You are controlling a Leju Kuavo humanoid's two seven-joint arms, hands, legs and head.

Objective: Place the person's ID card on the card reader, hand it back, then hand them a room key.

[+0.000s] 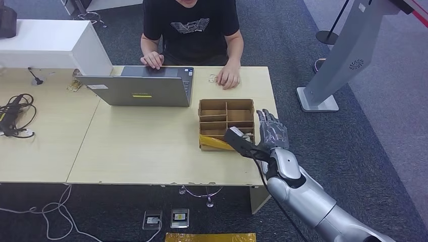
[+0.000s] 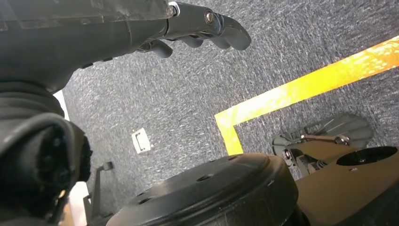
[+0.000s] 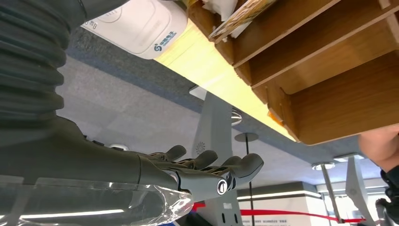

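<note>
My right hand (image 1: 272, 132) hovers at the right side of a wooden divided box (image 1: 225, 108) near the table's right edge, fingers stretched out and holding nothing. In the right wrist view the same hand (image 3: 207, 172) is spread beside the box (image 3: 329, 94), with a white card reader (image 3: 136, 26) and crumpled white scraps in a compartment close by. A small pale card-like item (image 1: 213, 78) lies on the table by the person's hand (image 1: 228, 78). My left hand (image 2: 202, 26) hangs over the carpet, fingers loosely curved, empty.
A grey laptop (image 1: 139, 88) stands open in front of the seated person. A white box (image 1: 50, 45) and tangled cables (image 1: 15, 116) occupy the left table. A grey kiosk stand (image 1: 343, 60) rises right of the table. Yellow tape (image 2: 301, 87) marks the floor.
</note>
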